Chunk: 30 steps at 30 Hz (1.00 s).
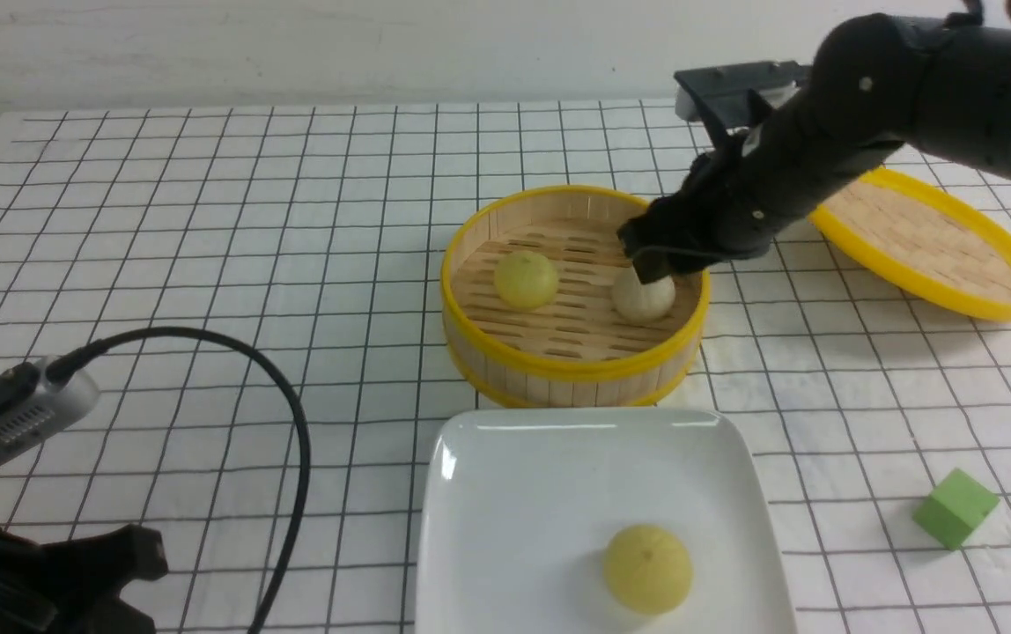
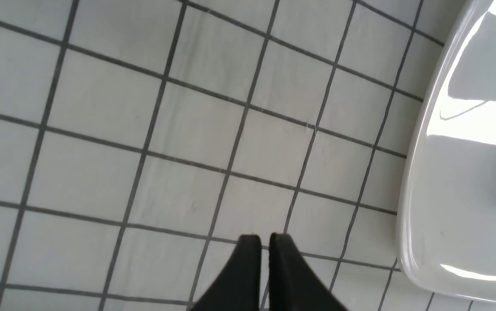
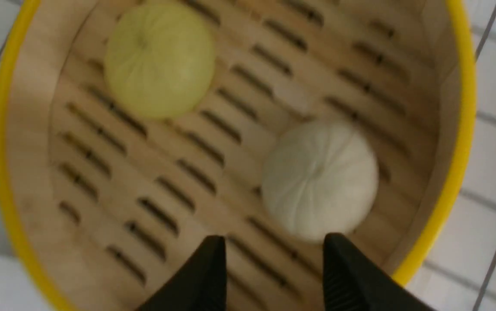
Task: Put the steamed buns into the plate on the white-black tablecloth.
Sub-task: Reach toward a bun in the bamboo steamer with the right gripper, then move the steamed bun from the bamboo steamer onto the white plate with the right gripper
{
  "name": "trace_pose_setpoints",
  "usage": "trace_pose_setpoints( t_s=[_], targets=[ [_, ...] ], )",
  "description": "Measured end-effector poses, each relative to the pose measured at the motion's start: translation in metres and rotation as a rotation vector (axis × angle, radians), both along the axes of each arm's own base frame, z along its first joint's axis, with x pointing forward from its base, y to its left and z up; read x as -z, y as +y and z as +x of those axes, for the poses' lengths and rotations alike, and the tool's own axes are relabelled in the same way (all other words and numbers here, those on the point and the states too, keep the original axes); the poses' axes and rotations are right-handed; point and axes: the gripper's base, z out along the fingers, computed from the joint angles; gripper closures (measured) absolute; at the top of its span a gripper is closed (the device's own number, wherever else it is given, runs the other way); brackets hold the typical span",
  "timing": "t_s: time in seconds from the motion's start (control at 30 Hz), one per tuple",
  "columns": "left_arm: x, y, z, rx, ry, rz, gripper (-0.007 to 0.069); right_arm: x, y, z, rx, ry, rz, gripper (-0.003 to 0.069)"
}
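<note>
One pale yellow bun (image 1: 647,568) lies in the white square plate (image 1: 505,493) at the front of the white-black tablecloth (image 1: 206,220). A second yellow bun (image 1: 526,279) and an off-white bun (image 1: 644,296) sit in the bamboo steamer (image 1: 573,363). My right gripper (image 1: 653,262) hangs open just above the off-white bun; in the right wrist view its fingertips (image 3: 274,250) stand apart beside that bun (image 3: 319,179). My left gripper (image 2: 265,239) is shut and empty over the cloth, left of the plate (image 2: 421,224).
The yellow-rimmed steamer lid (image 1: 928,239) lies tilted on the cloth at the back right. A green cube (image 1: 955,508) sits at the front right. The left arm's black cable (image 1: 290,423) loops over the cloth at the front left.
</note>
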Motion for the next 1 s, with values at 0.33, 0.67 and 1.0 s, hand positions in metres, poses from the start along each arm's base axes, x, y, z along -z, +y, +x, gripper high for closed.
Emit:
trace_pose_setpoints(
  t_s=[0.33,0.67,1.0],
  targets=[
    [0.000,0.001,0.000,0.002,-0.003,0.011,0.0552,0.046,0.005,0.022,-0.004,0.007,-0.060,0.0424],
    [0.000,0.002,0.001,0.004,-0.009,0.025,0.0536,-0.068,-0.014,-0.039,-0.088,0.015,-0.053,0.0638],
    [0.000,0.003,0.001,0.006,-0.015,0.044,0.0527,-0.024,-0.006,-0.115,-0.216,0.272,0.080,0.0636]
  ],
)
